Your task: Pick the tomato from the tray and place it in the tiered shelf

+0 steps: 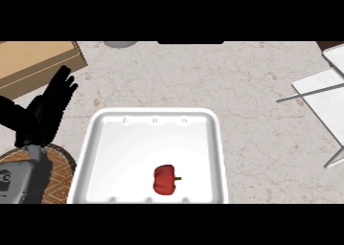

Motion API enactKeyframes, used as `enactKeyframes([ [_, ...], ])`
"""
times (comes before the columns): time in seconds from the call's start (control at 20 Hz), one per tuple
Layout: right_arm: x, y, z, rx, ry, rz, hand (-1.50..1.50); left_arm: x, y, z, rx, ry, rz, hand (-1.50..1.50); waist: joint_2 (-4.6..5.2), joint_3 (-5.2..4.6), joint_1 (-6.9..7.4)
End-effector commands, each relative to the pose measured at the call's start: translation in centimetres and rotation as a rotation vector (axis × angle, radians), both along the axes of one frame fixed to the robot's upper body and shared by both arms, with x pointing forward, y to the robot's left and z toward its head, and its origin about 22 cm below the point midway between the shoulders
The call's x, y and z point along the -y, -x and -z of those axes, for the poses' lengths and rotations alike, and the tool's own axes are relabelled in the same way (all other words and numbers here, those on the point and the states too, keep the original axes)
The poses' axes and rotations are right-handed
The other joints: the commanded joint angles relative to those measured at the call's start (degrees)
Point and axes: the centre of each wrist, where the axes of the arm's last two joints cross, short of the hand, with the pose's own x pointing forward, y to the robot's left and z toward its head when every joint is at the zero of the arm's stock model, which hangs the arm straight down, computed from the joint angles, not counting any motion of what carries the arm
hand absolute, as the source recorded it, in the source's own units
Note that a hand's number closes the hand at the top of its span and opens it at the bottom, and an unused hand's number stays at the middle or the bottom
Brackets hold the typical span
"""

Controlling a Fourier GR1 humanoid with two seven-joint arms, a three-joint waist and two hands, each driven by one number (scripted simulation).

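From the head view, a white tray [97, 143] sits on the pale marbled counter [231, 72], in the near middle, with its near rim cut off by the lower edge. The tomato [164, 179] lies inside it on the tray floor, in the near half and a little right of centre, a small stem poking out on its right side; nothing touches it. The left hand [36, 122] shows to the left of the tray, black, its fingers straight and fanned apart, pointing away and slightly right, the thumb held out to the left; it holds nothing and is well apart from the tomato. Its grey forearm [18, 179] comes up from the lower left corner and carries a few small dark marks that are too small to read. Under that forearm lies a round brown patterned mat [61, 184], just beside the tray's left rim. At the far left there is a wooden block [33, 60], tan, partly cut off by the edge. The shelf [326, 103] stands at the right edge, white tiers on thin grey legs, well apart from the tray and only partly in sight. Along the far edge, a grey round thing [120, 44] and a dark bar [190, 42] just peek in; I cannot tell what they are.
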Motion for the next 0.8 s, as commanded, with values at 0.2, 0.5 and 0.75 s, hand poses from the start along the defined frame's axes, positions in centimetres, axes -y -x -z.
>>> enactKeyframes([
  [0.2, 4.3, -2.1, 1.4, 0.160, 0.004, 0.107, -1.50, -0.4, -0.5, -0.5, 0.001, 0.007, 0.007, 0.00, 0.09, -0.01, 0.29],
  [0.5, 6.9, -2.0, -0.8, 0.293, -0.035, 0.086, -1.50, -0.4, 0.6, 1.7, 0.000, -0.001, 0.011, 0.00, 0.00, -0.03, 0.12],
  [0.75, 8.6, -0.8, -1.8, 0.147, -0.137, -0.053, -1.50, -1.1, -0.3, 1.0, 0.001, -0.006, -0.015, 0.00, -0.12, -0.09, -0.53],
])
